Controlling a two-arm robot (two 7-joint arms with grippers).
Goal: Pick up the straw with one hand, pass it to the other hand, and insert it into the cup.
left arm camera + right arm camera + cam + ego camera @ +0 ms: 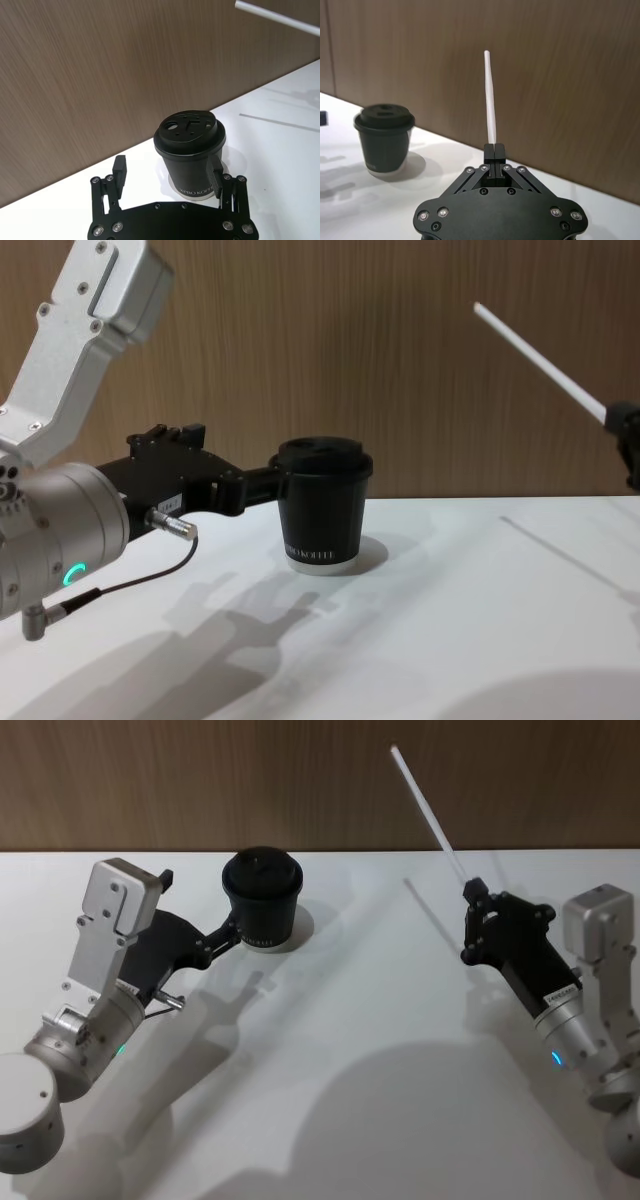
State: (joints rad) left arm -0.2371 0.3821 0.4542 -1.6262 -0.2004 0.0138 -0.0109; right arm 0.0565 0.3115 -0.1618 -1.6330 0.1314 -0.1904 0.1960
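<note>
The thin straight white straw [425,808] is in the air over the far right part of the white table [380,1050]. It is not touching the table. The right gripper [474,892], black and angular, holds the lower end of the straw. Its two fingers [493,150] are pressed fully together on it, with no gap between them. From this grip the straw rises at a slant, and its free upper end leans to the left and toward the brown wooden wall [150,780] behind the table.

The small black paper cup [262,902], with a black plastic lid and a white base rim, stands upright on the far left part of the table, close to the wall. It is well apart from the straw. The lid is on the cup, and some small holes are visible in its top.

The left gripper [167,170], black with long fingers on a silver cylindrical arm, is just beside the cup on its left and near side. It is wide open and holds nothing. One finger [216,176] lies against the side of the cup or just beside it; I cannot tell if they really touch. The other finger [119,171] is apart from the cup, further to the left.
</note>
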